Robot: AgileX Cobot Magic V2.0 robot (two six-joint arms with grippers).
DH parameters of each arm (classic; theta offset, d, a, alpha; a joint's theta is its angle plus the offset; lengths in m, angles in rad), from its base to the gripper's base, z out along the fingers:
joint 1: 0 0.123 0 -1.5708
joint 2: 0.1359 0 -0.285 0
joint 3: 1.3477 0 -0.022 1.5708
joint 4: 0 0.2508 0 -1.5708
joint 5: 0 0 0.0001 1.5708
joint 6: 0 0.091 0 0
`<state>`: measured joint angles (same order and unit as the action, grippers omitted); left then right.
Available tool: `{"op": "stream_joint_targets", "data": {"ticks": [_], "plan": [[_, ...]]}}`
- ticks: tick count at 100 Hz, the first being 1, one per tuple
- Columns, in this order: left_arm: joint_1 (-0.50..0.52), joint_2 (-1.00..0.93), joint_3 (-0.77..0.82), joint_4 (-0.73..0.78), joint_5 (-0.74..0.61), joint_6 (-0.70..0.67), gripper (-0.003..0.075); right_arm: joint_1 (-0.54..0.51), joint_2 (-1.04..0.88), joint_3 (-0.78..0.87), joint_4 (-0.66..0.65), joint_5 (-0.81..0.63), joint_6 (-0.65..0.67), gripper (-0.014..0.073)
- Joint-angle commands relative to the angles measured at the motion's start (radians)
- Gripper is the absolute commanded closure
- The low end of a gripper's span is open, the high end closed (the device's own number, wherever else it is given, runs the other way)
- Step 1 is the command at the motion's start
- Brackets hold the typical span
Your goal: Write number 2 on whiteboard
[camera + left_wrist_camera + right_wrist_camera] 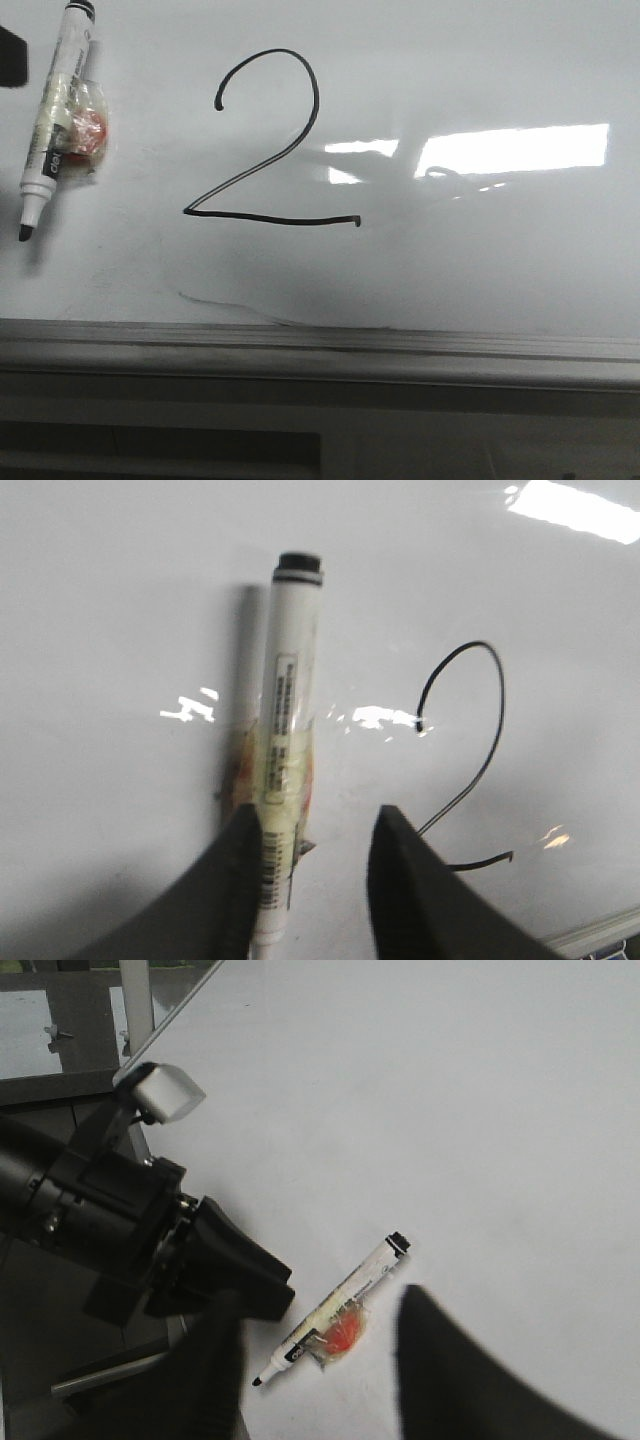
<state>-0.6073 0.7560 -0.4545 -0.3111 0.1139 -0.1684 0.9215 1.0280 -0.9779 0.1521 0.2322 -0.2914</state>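
The number 2 [255,167] stands in thin black line on the whiteboard [480,250]; part of it shows in the left wrist view [497,710]. A white marker [58,110] with a bare black tip and an orange taped lump lies flat on the board to the left of the digit. My left gripper [318,830] is open; the marker [285,710] lies on the board beyond the fingers and is not clamped. My right gripper [320,1380] is open and empty, above the board, looking at the marker [345,1300] and the left gripper [235,1275].
A grey metal rail [400,345] runs along the board's lower edge. A faint grey smear [230,305] lies just above it. Bright light glare [510,148] sits to the right of the digit. Dark stand parts [60,1030] show beyond the board's edge.
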Motion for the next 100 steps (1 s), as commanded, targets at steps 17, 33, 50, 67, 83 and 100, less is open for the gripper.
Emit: {"op": "stream_joint_targets", "data": {"ticks": [17,33,50,67,83,100], "plan": [[0.000,-0.221,-0.033,0.173,-0.114,0.021,0.0740,-0.015,-0.153,0.004,-0.041,0.001,0.007,0.0650],[0.000,-0.376,0.000,0.318,-0.114,0.021,0.0739,-0.015,-0.350,0.184,-0.064,-0.072,0.007,0.0649],[0.000,-0.528,0.073,0.382,-0.114,0.021,0.0739,-0.018,-0.581,0.408,-0.118,-0.091,0.007,0.0649],[0.000,-0.630,0.135,0.520,-0.114,0.021,0.0739,-0.018,-0.768,0.576,-0.118,-0.091,0.007,0.0650],[0.000,-0.644,0.158,0.516,-0.108,0.021,0.0739,-0.018,-0.856,0.653,-0.118,-0.091,0.007,0.0650],[0.000,-0.644,0.175,0.516,-0.108,0.021,0.0739,-0.018,-0.860,0.691,-0.118,-0.092,0.007,0.0650]]}}
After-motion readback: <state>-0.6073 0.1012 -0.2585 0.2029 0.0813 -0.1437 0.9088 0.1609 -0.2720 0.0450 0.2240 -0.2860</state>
